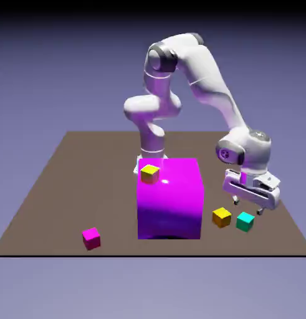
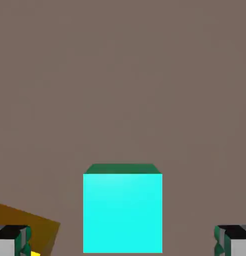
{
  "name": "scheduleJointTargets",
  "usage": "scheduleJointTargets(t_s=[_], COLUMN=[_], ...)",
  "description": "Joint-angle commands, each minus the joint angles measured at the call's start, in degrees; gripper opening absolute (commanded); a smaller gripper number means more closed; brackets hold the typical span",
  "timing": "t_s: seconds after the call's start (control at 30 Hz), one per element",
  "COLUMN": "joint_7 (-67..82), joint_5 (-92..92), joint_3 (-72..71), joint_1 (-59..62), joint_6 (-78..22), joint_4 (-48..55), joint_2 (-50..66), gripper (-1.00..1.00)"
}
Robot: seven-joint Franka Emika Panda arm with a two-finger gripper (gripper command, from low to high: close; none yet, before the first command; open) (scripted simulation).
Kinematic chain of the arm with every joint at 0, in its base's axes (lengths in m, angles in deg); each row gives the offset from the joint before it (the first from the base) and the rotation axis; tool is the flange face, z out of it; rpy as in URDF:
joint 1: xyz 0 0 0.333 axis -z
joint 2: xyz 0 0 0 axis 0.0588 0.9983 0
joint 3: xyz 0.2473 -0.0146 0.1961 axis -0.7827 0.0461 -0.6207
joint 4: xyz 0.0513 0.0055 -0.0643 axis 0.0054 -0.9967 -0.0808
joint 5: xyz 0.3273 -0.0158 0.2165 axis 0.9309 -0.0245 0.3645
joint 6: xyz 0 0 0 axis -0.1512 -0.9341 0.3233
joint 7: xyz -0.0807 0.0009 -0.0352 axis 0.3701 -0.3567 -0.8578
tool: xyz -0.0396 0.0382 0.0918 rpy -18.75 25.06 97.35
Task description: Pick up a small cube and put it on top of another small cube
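Directly below the open fingers sits the teal cube, centred between them, untouched on the worktop.

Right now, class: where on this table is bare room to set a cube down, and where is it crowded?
Bare: the table's exterior-view left, beyond the small magenta cube. Crowded: the right, where the orange-yellow cube and teal cube sit under the open gripper beside the big magenta block.

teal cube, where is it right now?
Exterior view's right side of the table: the teal cube sits beside an orange-yellow cube, right of the big magenta block, under the open claw.
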Motion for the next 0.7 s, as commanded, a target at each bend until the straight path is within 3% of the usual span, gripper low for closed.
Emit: scheduleJointTargets(t_s=[0.0, 0.07, 0.1, 0.3, 0.57, 0.67], joint_7=[-0.53, -1.36, -1.36, 0.25, -15.69, -16.39], joint_5=[-0.70, -1.81, -1.81, 2.18, 17.82, 17.85], joint_3=[1.80, 4.67, 4.67, -2.79, 13.02, 13.74], joint_1=[-1.58, -4.10, -4.10, 2.57, -8.95, -9.49], joint_6=[1.69, 4.37, 4.37, -3.38, -3.78, -1.86], joint_4=[0.53, 1.38, 1.38, -1.74, -15.29, -15.52], joint_2=[2.08, 5.39, 5.39, -4.98, -21.60, -19.98], gripper=[0.00, 0.00, -1.00, -1.00, -1.00, -1.00])
